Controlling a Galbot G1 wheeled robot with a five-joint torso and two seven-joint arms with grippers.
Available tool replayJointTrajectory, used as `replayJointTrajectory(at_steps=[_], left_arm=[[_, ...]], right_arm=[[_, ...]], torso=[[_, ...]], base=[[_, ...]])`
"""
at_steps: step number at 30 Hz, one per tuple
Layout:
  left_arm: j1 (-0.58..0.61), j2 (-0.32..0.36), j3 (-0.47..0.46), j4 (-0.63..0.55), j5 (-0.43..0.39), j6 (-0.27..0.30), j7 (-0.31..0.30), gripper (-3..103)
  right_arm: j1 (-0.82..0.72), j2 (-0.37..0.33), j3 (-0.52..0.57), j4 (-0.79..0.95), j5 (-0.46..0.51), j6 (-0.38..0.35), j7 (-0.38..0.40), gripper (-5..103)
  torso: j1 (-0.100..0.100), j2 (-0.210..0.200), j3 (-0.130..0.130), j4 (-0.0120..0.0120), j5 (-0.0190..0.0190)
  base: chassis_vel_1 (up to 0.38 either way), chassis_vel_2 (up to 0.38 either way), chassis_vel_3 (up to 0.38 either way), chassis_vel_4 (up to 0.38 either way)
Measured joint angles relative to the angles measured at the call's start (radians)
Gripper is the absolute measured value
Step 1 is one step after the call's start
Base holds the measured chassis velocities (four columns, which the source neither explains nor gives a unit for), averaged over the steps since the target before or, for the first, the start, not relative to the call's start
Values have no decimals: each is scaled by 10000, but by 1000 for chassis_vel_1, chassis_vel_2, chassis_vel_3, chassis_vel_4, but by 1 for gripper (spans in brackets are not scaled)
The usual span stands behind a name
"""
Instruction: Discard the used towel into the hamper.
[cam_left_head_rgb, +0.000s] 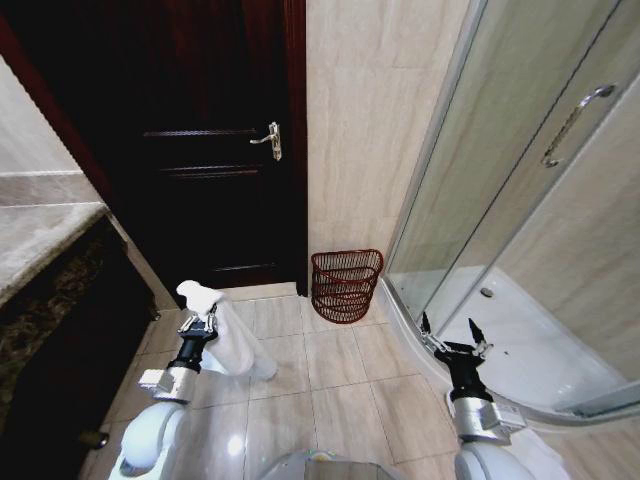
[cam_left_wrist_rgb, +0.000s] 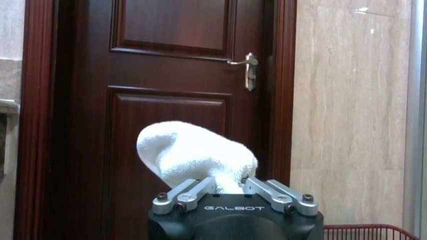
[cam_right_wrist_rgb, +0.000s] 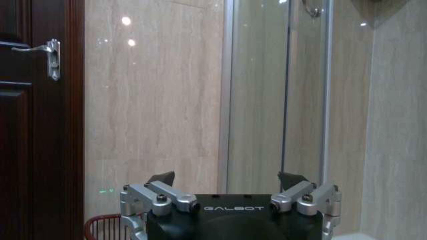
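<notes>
A white towel (cam_left_head_rgb: 225, 330) hangs from my left gripper (cam_left_head_rgb: 199, 322), which is shut on its upper part. In the left wrist view the bunched towel (cam_left_wrist_rgb: 193, 157) rises above the two fingers (cam_left_wrist_rgb: 183, 192) in front of the dark door. The hamper (cam_left_head_rgb: 345, 285), a small round reddish-brown wire basket, stands on the floor against the tiled wall, ahead and to the right of the towel. Its rim (cam_left_wrist_rgb: 367, 231) shows at the corner of the left wrist view, and the same hamper (cam_right_wrist_rgb: 107, 227) appears low in the right wrist view. My right gripper (cam_left_head_rgb: 453, 338) is open and holds nothing, near the shower's curb.
A dark wooden door (cam_left_head_rgb: 200, 140) with a metal handle (cam_left_head_rgb: 270, 140) is straight ahead. A glass shower enclosure (cam_left_head_rgb: 520, 200) with a white tray (cam_left_head_rgb: 540, 350) fills the right. A stone counter (cam_left_head_rgb: 40, 240) runs along the left. Beige floor tiles (cam_left_head_rgb: 320, 390) lie between.
</notes>
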Motion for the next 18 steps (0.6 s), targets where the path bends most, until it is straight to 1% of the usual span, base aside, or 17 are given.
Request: replayJointTrajectory(at_steps=[11, 18], left_arm=[[-110, 64, 4, 96, -61, -287, -16, 7], [-101, 70, 26, 84, -79, -314, -22, 7]], right_arm=[[-4, 113, 6, -69, -62, 60, 4, 100], [-63, 144, 32, -25, -64, 51, 41, 100]], torso=[[-12, -25, -14, 1, 1], [3, 11, 5, 0, 0]], base=[[0, 0, 0, 0], [0, 0, 0, 0]])
